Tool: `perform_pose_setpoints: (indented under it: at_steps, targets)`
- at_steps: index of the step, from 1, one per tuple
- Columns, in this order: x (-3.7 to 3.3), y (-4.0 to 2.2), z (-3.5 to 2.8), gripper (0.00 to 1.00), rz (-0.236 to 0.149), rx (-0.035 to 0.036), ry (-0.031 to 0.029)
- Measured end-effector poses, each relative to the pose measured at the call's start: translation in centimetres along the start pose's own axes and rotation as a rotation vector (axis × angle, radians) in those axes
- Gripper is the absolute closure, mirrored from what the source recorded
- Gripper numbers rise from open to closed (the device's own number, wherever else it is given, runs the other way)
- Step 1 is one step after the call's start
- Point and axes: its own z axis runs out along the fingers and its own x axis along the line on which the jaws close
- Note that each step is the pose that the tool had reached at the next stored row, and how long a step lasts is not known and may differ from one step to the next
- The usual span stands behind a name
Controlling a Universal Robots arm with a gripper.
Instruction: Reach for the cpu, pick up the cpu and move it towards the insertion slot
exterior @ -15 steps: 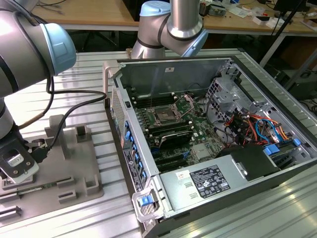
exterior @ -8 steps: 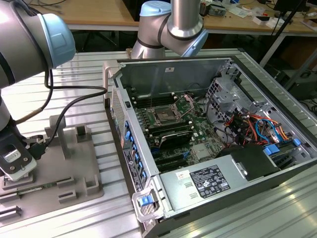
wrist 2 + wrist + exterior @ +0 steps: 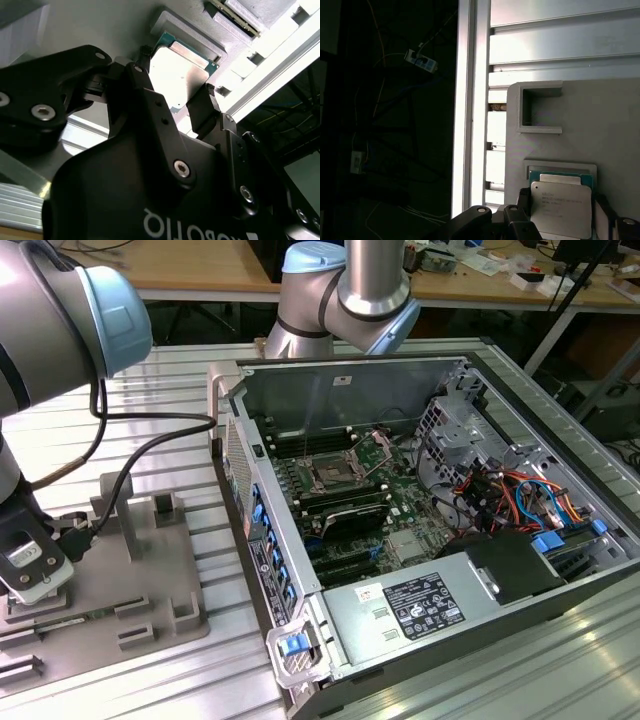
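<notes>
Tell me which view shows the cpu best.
First wrist view: the cpu lies face-on, evenly lit. Second wrist view: glare-washed, partly behind the gripper. Exterior view: under the gripper.

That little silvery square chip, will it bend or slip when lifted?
Probably stiff: the cpu shows a flat metal top plate. Likely light, being thin. Its smooth shiny top could be slippery, and lying flat it should not roll.

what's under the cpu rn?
The cpu lies over a grey framed pocket on the grey fixture plate; the pocket's rim shows past one edge. The chip itself covers the pocket floor, so contact cannot be seen.
</notes>
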Motion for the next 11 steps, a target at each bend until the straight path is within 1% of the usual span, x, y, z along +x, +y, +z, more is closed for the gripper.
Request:
perform_pose_setpoints:
  at_steps: [11]
  targets:
    - [0.01, 0.01, -0.28, 0.45, 0.0, 0.0, -0.0001]
